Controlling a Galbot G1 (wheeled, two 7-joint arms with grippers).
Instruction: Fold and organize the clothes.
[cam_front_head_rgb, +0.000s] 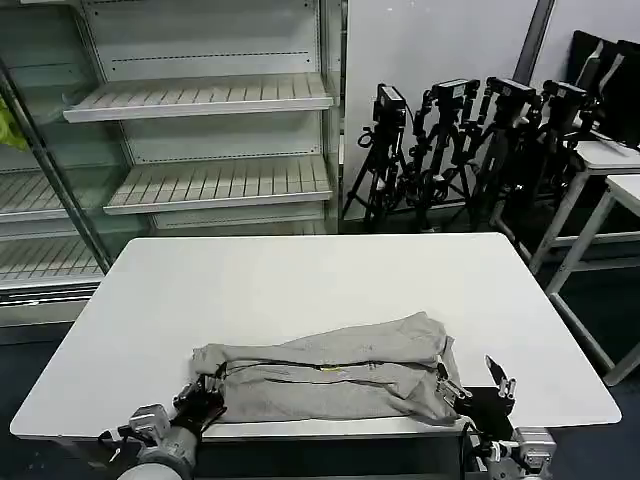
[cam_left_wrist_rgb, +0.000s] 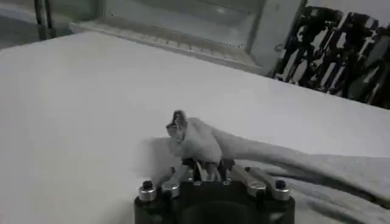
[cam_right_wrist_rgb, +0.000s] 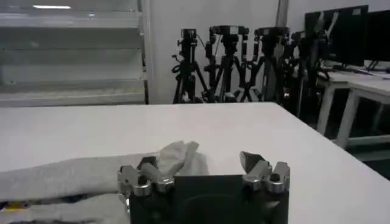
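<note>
Already, your table (cam_front_head_rgb: 300, 290) carries the T-shirt (cam_front_head_rgb: 330, 380), bunched along its near edge; soft and light, so grip corners. Left gripper (cam_front_head_rgb: 205, 392) is clamped on one end; right gripper (cam_front_head_rgb: 478, 385) stands open beside the other.

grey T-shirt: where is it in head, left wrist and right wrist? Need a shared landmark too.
Head: T-shirt bunched along the white table's near edge.
Left wrist: a corner pinched in the left gripper, the rest trailing away.
Right wrist: beside the open right gripper.
Shared landmark: black tripods behind the table.
</note>
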